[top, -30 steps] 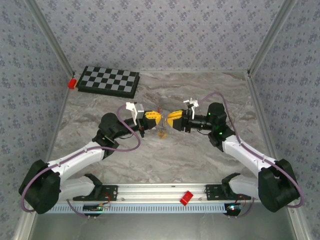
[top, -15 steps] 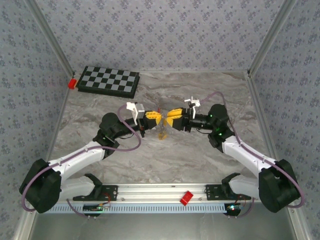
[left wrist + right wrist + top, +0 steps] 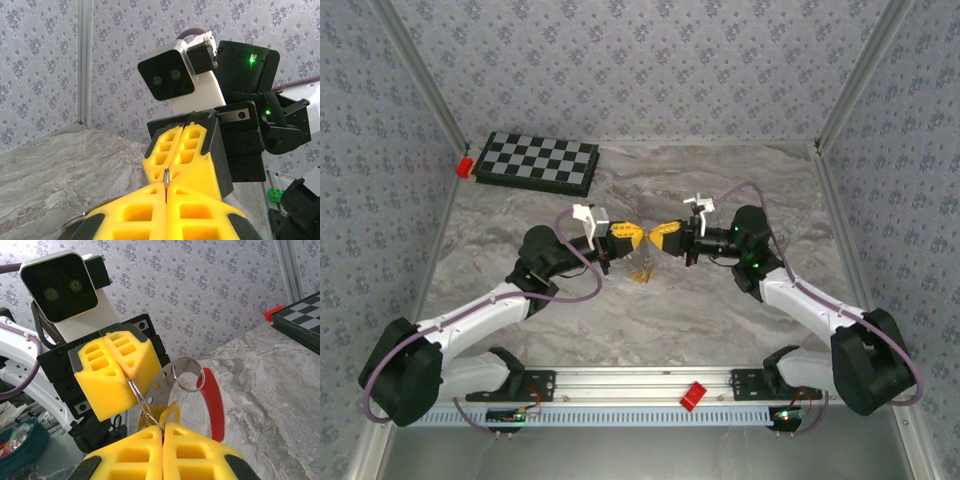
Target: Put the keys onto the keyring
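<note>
Right tool (image 3: 162, 432) closed on keyring (image 3: 212, 400)

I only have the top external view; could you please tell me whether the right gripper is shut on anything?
Observer: Yes. The right wrist view shows the right gripper shut on the keyring, on its thin wire.
Operator: Thank you. Does the left gripper hold it too?
Observer: Yes, it is shut on the same wire, just opposite.
Operator: Where is the red sleeve?
Observer: It arcs free to one side of both grippers, with a small silver ring next to it.
</note>
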Controlling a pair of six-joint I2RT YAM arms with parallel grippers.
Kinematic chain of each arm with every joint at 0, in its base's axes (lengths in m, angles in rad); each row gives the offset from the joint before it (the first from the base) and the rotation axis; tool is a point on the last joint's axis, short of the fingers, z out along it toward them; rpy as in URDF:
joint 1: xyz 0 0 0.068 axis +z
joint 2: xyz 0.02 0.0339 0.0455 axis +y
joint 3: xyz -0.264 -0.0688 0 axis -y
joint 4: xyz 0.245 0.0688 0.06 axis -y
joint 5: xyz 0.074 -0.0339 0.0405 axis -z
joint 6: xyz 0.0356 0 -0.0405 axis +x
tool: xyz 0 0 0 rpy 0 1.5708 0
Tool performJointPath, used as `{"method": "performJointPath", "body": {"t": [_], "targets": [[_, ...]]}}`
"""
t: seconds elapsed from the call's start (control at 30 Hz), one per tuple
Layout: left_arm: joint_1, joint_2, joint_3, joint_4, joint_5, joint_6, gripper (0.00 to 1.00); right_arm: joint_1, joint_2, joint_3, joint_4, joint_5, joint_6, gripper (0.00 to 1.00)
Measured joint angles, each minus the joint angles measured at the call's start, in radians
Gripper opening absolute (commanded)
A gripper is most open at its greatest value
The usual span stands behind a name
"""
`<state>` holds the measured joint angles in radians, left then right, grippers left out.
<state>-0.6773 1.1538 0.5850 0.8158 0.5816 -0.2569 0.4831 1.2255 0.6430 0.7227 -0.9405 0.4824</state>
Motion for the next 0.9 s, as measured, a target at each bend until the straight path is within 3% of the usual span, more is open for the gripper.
{"method": "performJointPath", "body": {"t": [0.47,0.6,0.8,0.9], "targets": [[0.000,0.000,-0.001,0.000,-0.003,-0.007,0.00,0.018,0.039,0.024,-0.039,-0.019,-0.023,0.07],[0.000,0.000,-0.001,0.000,-0.003,-0.007,0.00,0.017,0.035,0.024,-0.053,-0.018,-0.032,0.22],[-0.006,0.000,-0.001,0.006,-0.008,-0.008,0.00,-0.002,-0.001,0.023,-0.079,-0.016,-0.038,0.24],[-0.006,0.000,-0.002,0.020,-0.015,-0.019,0.00,-0.018,-0.042,0.020,-0.074,0.002,-0.040,0.33]]}}
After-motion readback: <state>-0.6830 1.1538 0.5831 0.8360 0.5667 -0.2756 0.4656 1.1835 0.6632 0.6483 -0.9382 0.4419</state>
